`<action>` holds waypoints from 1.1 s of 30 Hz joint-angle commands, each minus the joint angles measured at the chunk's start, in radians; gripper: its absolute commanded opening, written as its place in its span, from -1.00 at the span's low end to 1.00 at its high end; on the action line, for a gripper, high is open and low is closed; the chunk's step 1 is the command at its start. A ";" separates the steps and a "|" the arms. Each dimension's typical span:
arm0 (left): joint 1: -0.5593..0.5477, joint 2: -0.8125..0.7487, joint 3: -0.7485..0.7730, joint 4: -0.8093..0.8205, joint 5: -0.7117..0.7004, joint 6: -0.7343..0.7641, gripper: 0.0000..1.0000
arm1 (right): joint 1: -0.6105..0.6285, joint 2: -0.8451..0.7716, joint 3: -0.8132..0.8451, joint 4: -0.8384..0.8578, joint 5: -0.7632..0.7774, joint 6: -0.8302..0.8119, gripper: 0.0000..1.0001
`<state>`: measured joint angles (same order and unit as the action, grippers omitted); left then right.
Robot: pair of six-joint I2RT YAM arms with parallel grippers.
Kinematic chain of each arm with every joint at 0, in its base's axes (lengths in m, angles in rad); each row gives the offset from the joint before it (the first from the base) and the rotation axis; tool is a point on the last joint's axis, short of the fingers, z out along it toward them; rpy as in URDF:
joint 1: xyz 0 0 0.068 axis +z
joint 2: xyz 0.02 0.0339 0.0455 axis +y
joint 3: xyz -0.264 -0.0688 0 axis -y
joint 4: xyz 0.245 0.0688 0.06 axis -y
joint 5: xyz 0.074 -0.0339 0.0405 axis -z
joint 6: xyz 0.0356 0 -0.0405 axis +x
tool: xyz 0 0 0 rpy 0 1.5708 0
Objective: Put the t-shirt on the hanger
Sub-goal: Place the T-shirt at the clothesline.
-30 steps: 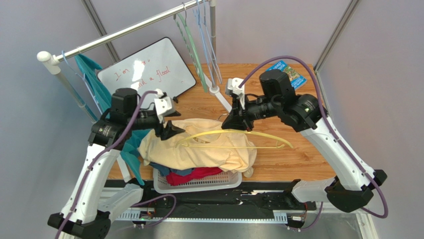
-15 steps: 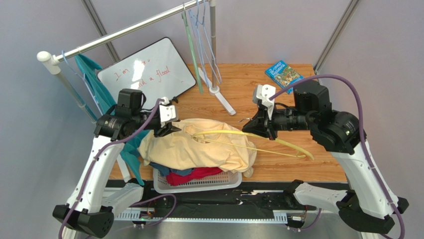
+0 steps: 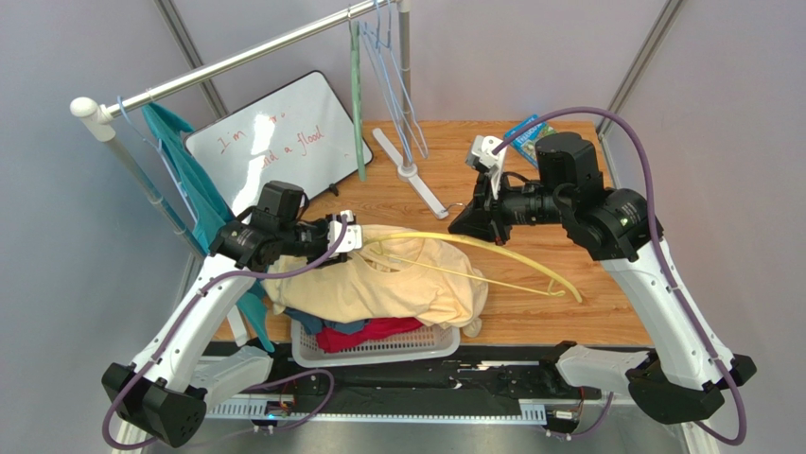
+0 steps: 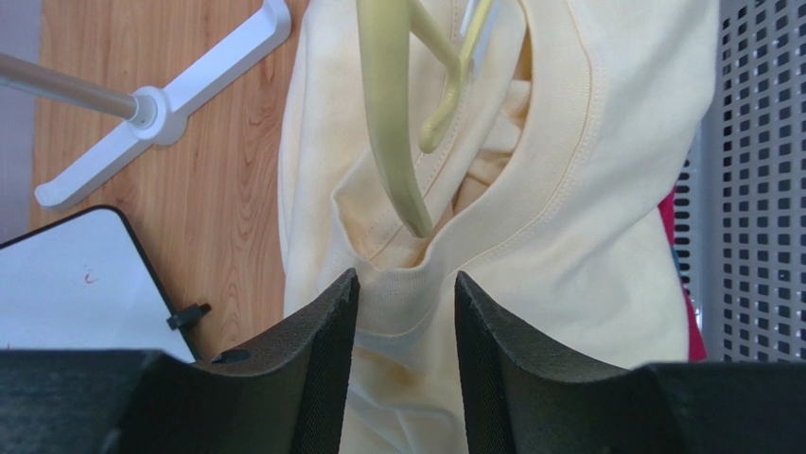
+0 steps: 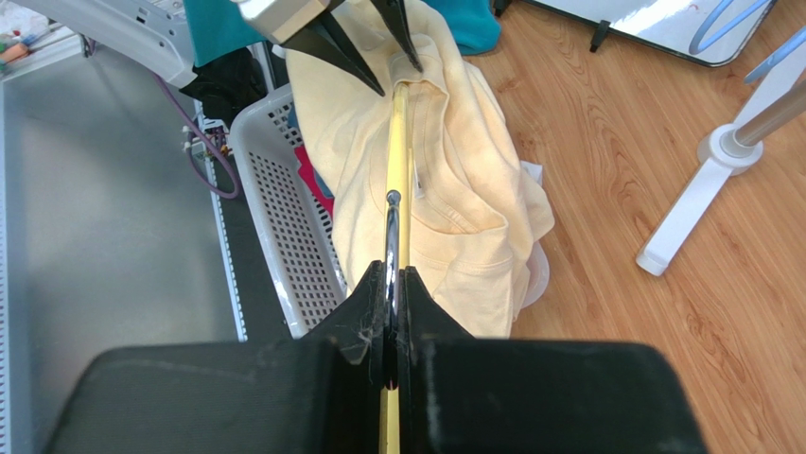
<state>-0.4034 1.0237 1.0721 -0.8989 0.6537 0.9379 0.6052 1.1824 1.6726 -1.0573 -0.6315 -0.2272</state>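
OVERHEAD AND WRIST VIEWS: From above, your right gripper (image 3: 465, 223) carries the hanger (image 3: 492, 253) over the table (image 3: 530, 317), but only its own wrist camera shows the grip. There, both fingers press flat together on the silver hook (image 5: 390, 236), with no gap between them. Your left gripper (image 4: 402, 307) shows from above as a black and white shape at the shirt's far-left edge. Its own camera shows the fingers part-way open, with the ribbed neck band of the t-shirt (image 4: 586, 189) lying across the gap between the tips and nothing visibly clamped. That close view also shows what the overhead view does not: one yellow end of the hanger dips inside the neck opening.

The t-shirt lies heaped over a white basket (image 3: 378, 350) at the table's near edge and spills past the far rim onto the wood. Under the shirt, a red garment (image 3: 374, 331) and a blue one (image 3: 303, 322) show inside the basket.

Seen from above, the hanger's long axis runs left to right, slanting toward the near right. Its left end is at the shirt's neck and its right end hangs free over bare wood. The hook points to the far side, into your right gripper. Through the right wrist camera, the hanger runs straight away from the fingers toward the left gripper's tips
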 commanded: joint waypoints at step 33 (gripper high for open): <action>-0.002 -0.060 0.101 -0.020 0.052 0.087 -1.00 | -0.096 0.002 -0.073 0.129 -0.181 -0.014 -1.00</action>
<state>-0.4038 0.9760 1.1145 -0.9436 0.6651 1.0367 0.5137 1.2022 1.6127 -0.9913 -0.7490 -0.2340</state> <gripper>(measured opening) 0.003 0.006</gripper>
